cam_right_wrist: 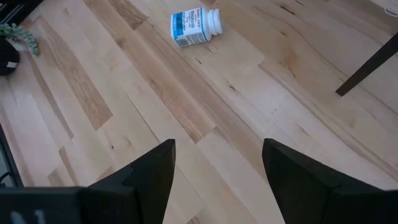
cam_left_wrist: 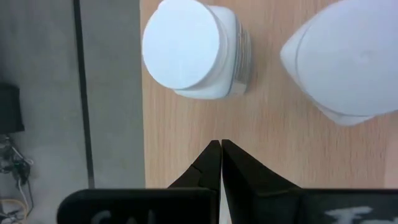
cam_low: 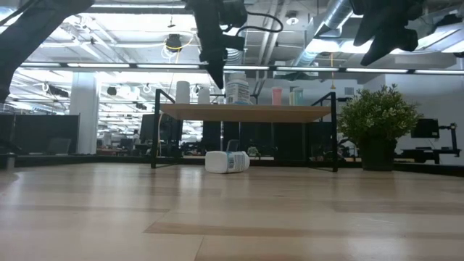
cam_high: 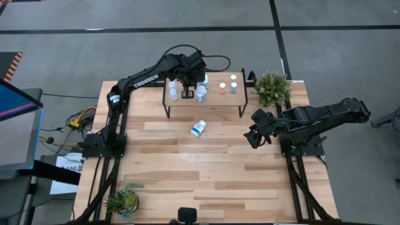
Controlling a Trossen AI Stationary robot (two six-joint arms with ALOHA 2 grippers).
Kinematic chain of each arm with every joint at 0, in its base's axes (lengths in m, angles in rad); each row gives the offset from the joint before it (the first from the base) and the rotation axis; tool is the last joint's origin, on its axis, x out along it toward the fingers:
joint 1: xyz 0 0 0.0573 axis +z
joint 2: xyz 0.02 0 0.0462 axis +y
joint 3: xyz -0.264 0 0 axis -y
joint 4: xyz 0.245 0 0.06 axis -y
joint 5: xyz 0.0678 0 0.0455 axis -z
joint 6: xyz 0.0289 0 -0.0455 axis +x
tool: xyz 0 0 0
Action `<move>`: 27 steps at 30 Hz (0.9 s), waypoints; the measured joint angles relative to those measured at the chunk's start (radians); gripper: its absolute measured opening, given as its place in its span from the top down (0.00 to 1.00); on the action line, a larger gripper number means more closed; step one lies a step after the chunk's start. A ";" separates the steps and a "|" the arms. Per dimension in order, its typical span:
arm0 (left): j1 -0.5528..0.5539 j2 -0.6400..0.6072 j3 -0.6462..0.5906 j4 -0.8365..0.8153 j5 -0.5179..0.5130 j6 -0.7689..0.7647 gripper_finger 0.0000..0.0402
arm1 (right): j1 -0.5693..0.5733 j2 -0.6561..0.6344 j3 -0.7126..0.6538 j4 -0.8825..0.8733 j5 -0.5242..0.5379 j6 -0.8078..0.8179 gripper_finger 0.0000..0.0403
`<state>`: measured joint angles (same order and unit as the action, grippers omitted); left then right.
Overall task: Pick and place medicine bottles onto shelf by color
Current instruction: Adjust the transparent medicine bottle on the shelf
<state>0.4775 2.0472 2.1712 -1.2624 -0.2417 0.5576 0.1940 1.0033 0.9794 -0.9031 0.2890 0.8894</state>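
The shelf stands at the table's far middle. Four bigger white bottles stand on its left half, and tiny pink and teal bottles with pale caps on its right half. My left gripper is shut and hangs above the shelf top between the white bottles, touching nothing. A fifth white bottle with a blue label lies on its side on the table in front of the shelf. My right gripper is open, raised over the table's right side.
A potted green plant stands at the shelf's right end, and a smaller plant sits at the near left corner. The shelf's black legs reach down to the tabletop. Bare planks lie between the fallen bottle and the near edge.
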 joint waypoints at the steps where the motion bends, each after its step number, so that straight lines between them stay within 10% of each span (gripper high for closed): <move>1: 0.000 0.000 0.000 0.000 0.000 0.000 1.00 | 0.000 0.000 0.000 0.000 0.000 0.000 0.34; 27: 0.007 0.048 0.000 -0.004 -0.067 0.007 1.00 | 0.000 0.000 0.000 0.001 -0.001 0.001 0.34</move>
<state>0.4840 2.0953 2.1708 -1.2660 -0.3085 0.5641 0.1940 1.0031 0.9798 -0.9021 0.2883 0.8906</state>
